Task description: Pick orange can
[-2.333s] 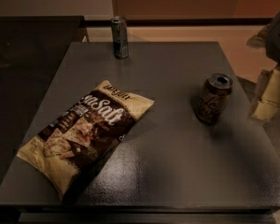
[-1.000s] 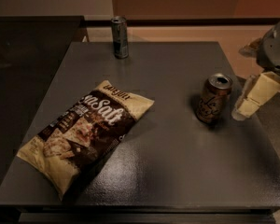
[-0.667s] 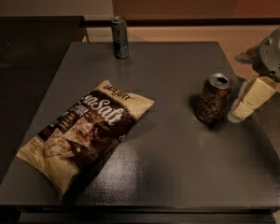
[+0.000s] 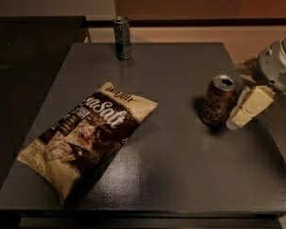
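Note:
The orange can (image 4: 219, 100) stands upright on the right part of the dark grey table (image 4: 181, 166); it has a brownish-gold body with script lettering and an opened silver top. My gripper (image 4: 244, 87) comes in from the right edge, just right of the can and at its height. Its near cream finger (image 4: 250, 106) is right beside the can's right side; whether it touches cannot be told. The far finger shows only dimly behind. The jaws stand apart and hold nothing.
A large tan and brown snack bag (image 4: 88, 135) lies flat on the left half of the table. A slim, taller dark grey can (image 4: 122, 37) stands at the far edge. A dark counter (image 4: 28, 37) adjoins at the far left.
My gripper has moved left and down toward the orange can, closing the gap to its right side. The can, the bag and the grey can have not moved.

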Action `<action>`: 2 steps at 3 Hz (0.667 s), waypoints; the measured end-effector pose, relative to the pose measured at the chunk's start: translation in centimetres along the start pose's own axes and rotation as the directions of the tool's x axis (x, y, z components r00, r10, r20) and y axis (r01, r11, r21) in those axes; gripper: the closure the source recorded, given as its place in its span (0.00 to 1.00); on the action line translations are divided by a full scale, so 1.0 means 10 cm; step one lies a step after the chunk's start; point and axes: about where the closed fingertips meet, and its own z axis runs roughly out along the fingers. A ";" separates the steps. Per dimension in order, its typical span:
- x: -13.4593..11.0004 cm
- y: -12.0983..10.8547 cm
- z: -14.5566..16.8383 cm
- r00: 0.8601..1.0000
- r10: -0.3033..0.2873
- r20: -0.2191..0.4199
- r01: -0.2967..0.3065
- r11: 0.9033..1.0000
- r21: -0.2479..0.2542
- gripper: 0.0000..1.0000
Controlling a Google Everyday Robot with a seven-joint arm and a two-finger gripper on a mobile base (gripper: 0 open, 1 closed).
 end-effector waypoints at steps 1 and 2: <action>-0.06 0.04 0.06 0.999 -0.001 0.041 0.002 1.000 -0.028 0.00; -0.13 0.08 0.09 0.997 -0.001 0.078 0.004 0.999 -0.043 0.17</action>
